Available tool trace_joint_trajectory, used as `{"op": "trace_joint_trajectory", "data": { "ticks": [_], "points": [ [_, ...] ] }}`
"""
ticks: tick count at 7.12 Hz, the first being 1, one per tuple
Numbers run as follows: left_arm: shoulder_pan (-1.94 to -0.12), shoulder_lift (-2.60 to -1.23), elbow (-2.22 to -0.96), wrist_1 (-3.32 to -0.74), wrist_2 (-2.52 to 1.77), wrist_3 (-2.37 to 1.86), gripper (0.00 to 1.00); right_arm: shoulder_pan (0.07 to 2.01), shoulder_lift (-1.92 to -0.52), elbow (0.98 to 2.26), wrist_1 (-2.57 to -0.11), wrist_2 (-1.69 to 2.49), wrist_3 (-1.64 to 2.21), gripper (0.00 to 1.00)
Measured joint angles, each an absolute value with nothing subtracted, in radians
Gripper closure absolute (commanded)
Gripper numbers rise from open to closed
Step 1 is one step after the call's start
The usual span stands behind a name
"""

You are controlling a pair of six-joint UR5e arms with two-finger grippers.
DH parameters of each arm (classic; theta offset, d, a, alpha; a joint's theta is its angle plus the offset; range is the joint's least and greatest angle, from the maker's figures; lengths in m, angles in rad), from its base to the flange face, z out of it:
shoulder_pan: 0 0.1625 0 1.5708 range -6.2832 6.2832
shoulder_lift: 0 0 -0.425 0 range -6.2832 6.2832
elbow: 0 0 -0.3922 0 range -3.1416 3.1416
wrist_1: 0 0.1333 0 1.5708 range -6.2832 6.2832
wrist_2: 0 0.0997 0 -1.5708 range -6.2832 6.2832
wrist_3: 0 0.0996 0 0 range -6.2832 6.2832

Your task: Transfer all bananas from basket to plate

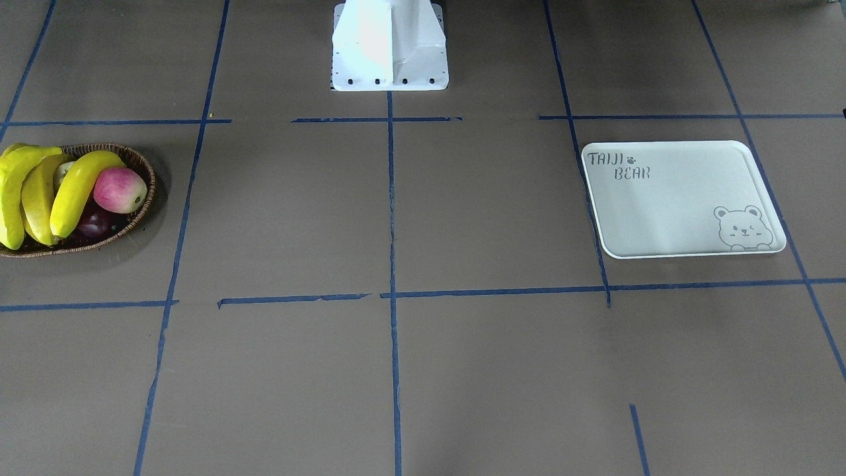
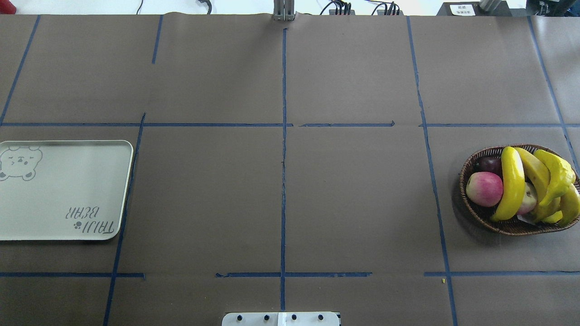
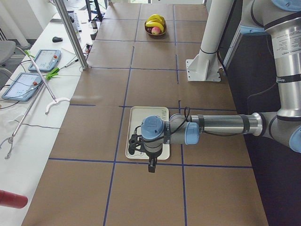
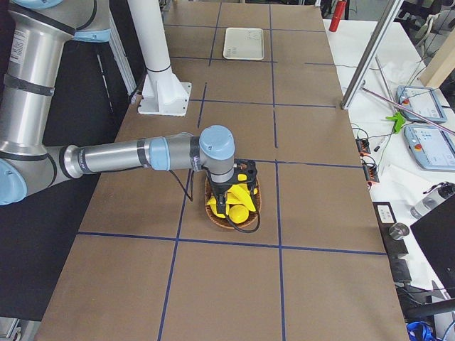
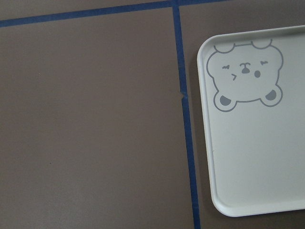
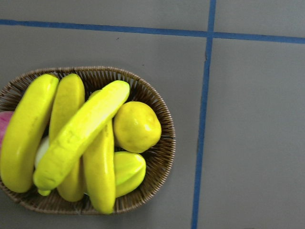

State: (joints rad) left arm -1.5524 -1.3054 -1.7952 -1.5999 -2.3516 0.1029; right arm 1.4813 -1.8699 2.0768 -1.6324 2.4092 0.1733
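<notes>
- Exterior right view: my right gripper (image 4: pixel 229 199) hangs over the basket (image 6: pixel 164 119), high above the fruit. From this side view I cannot tell whether its fingers are spread or pressed together.
- My left gripper (image 3: pixel 151 168) hangs by the near end of the plate (image 5: pixel 248 157). It shows only in the side view, so I cannot tell its state either.
- All four bananas (image 6: pixel 78 138) lie in the basket, one slanted across the others. The plate is bare and sits well apart, at the table's (image 2: pixel 353 203) other end.
- Crowding the bananas are a red-pink apple (image 2: pixel 484 189), a dark purple fruit (image 2: pixel 488 164), a round yellow fruit (image 6: pixel 137 126) and a yellow-green pointed fruit (image 6: pixel 128 171).
- Between basket and plate I see only blue tape lines (image 2: pixel 283 181) and the white arm pedestal (image 1: pixel 390 46).
- The plate reads "TAIJI BEAR" (image 1: pixel 618 165), with a bear face (image 5: pixel 244 76) in the opposite corner.
- A pale fruit (image 2: pixel 528 199) is mostly hidden beneath the bananas. The front-facing view crops the basket, and the overhead view crops the plate.
</notes>
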Motion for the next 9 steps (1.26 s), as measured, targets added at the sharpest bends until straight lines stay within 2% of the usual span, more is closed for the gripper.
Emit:
{"op": "trace_joint_trajectory", "data": {
  "ticks": [2, 5, 9],
  "points": [
    [-1.552, -1.305, -1.793, -1.6, -2.352, 0.103, 0.0, 1.361, -1.894, 2.101, -1.478, 2.379, 0.509, 0.08],
    [-1.552, -1.305, -1.791, -1.6, -2.352, 0.103, 0.0, 1.186, -1.935, 2.03, -1.194, 2.263, 0.854, 0.14],
    [-1.552, -1.305, -1.784, -1.599, -2.352, 0.103, 0.0, 1.084, -1.915, 2.003, -1.159, 2.19, 0.945, 0.18]
  ]
}}
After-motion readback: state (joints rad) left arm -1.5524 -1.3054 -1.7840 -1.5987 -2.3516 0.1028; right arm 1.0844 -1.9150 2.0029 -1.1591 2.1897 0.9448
